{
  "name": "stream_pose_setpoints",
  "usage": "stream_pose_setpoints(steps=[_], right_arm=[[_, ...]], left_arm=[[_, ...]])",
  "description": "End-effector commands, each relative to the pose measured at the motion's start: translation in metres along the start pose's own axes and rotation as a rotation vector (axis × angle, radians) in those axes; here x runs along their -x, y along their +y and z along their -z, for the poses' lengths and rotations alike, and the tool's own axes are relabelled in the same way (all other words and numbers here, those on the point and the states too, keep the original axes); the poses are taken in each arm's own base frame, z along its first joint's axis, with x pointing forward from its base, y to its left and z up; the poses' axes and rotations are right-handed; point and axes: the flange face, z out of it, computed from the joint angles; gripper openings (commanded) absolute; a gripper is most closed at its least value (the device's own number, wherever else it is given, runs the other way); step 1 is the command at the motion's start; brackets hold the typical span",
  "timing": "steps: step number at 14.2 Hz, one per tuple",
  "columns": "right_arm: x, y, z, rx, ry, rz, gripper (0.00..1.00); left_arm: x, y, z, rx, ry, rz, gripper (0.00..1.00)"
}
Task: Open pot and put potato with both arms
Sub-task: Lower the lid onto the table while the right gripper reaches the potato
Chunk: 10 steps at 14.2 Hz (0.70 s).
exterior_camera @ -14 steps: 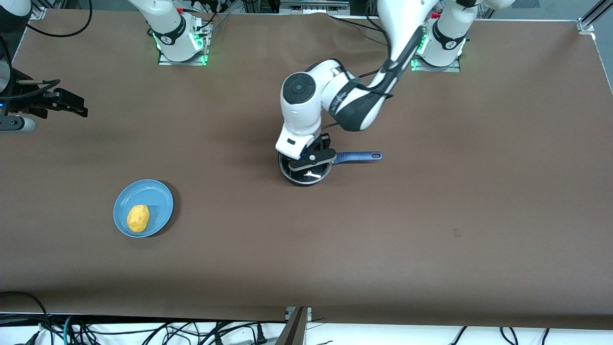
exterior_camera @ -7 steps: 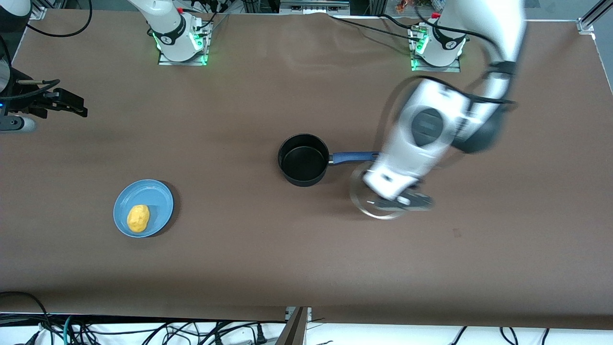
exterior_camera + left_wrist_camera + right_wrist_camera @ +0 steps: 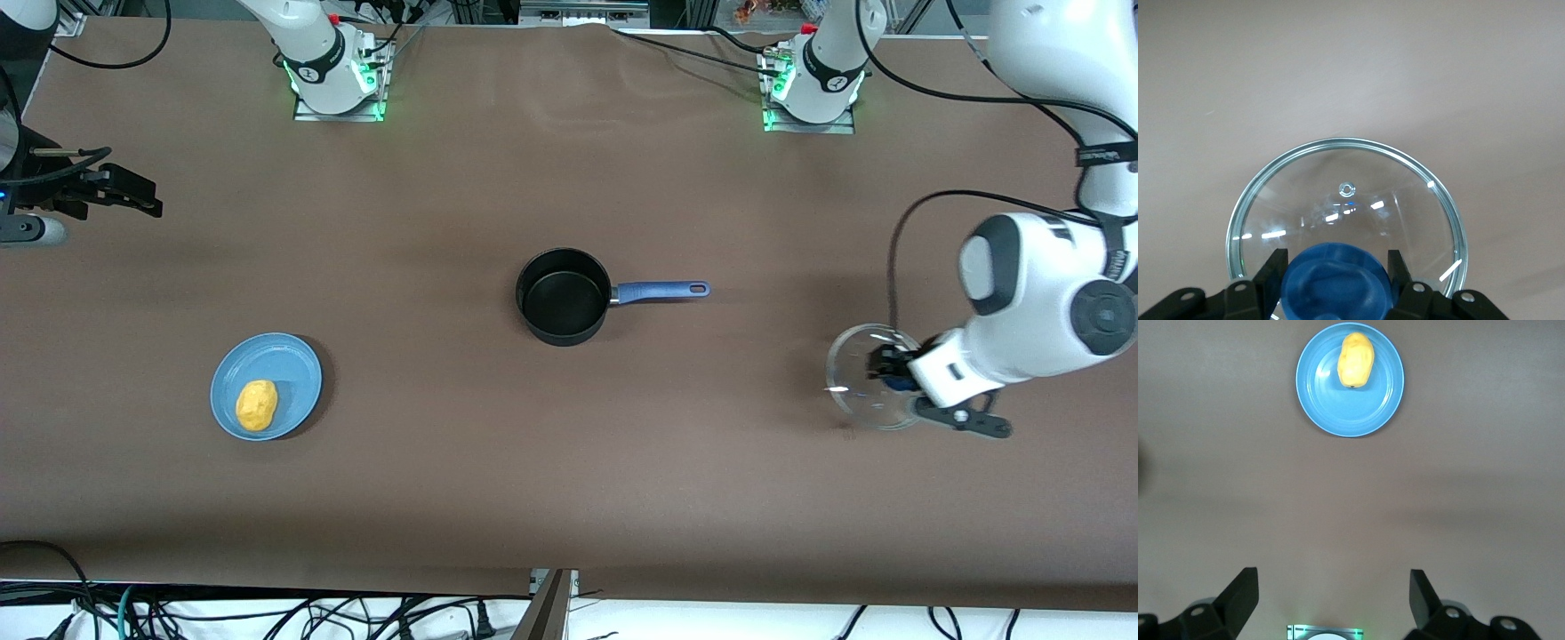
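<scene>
lid step: left pincer (image 3: 1333, 280) clamps round clear glass lid (image 3: 867, 373) (blue knob) over table (image 3: 569, 462), needs setting down. small black saucepan (image 3: 564, 308) uncovered. right pincer (image 3: 1333, 603) spread, waiting high up, well to the side of lumpy yellow potato (image 3: 256, 405).

A brown surface (image 3: 462, 462) spans the workspace, carrying a black pot (image 3: 564, 298) at its centre, lid off, its blue handle pointing toward the left arm's end. A blue plate (image 3: 293, 396) lies nearer the front camera toward the right arm's end, well apart from the pot, with a yellow potato (image 3: 256, 404) on it. The two arm bases stand on the surface's edge farthest from the camera.
</scene>
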Motion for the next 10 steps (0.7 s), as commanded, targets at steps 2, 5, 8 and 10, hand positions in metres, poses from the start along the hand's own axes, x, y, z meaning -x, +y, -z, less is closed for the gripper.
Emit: stream_pose_setpoints(steps=[2,5,8,10], right_arm=[[0.002,0.001,0.005,0.003,-0.006,-0.002,1.00],[-0.007,0.003,-0.010,0.012,-0.030,-0.002,1.00],[-0.021,0.003,-0.026,0.014,-0.025,-0.002,1.00],[-0.040,0.003,-0.040,0.019,0.013,0.002,1.00]], left_arm=[[0.051,-0.046,-0.047,-0.002,0.052,-0.066,0.57],[0.071,-0.073,-0.074,-0.018,0.078,-0.067,0.58],[0.077,-0.081,-0.099,-0.002,0.094,-0.066,0.60],[0.082,-0.092,-0.116,-0.017,0.097,-0.049,0.62]])
